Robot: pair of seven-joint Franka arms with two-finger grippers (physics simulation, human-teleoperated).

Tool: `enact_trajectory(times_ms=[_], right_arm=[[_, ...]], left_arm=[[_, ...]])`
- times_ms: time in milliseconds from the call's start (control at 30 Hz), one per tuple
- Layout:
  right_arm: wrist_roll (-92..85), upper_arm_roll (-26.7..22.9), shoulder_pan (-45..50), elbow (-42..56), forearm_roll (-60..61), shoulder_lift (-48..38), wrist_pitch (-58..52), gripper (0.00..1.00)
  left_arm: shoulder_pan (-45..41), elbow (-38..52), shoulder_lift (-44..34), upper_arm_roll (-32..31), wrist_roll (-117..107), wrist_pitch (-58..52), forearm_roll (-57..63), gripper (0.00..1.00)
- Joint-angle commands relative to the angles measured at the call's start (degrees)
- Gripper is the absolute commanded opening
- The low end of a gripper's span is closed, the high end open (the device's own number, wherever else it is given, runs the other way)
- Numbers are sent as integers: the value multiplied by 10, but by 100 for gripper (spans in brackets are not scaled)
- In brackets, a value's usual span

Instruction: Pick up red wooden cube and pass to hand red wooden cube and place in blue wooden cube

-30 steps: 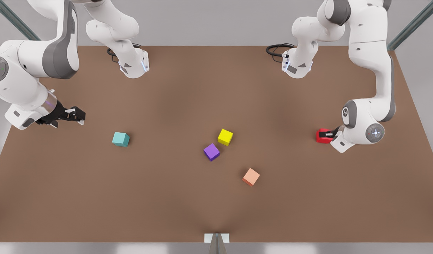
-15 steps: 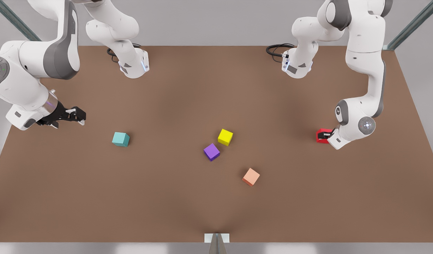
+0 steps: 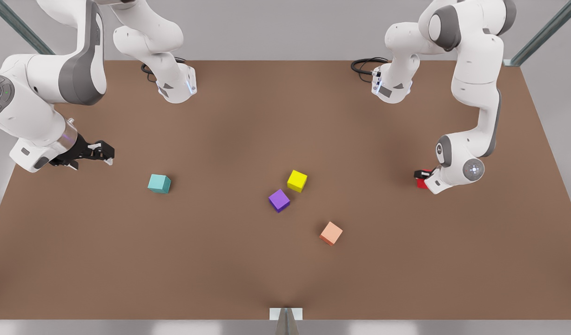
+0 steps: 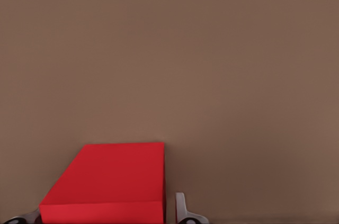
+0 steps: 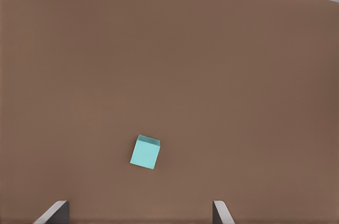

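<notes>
left gripper [image 3: 421,176], front view's right, open around small red wooden cube [image 4: 108,184] | right gripper [image 3: 106,152] spread, upper left | small teal wooden cube [image 3: 159,184] nearer the right gripper

Light: even, diffuse, moderately bright, from overhead.
Shadows: soft dark patches on the table [image 3: 248,116] below the arms; cubes cast faint ones.
Glare: pale reflections along the front view's bottom edge.
Focus: slightly soft throughout.
</notes>
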Motion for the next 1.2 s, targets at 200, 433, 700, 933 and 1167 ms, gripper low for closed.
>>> enact_trajectory(times_ms=[200,433,700,933,1167], right_arm=[[-4,-1,0,1,0,1,-3,100],[-145,-3,-3,13,100,56,1,100],[-228,-1,-14,64,361,166,5,100],[-229,0,34,53,510,209,8,100],[-865,-2,0,-21,622,252,57,100]], left_arm=[[1,4,-14,-2,40,10,-3,53],[-4,300,48,-218,-370,-252,-158,53],[-17,598,229,-453,-433,-228,-447,53],[-61,735,376,-548,-338,-146,-505,53],[-60,731,385,-547,-197,-158,-603,53]])
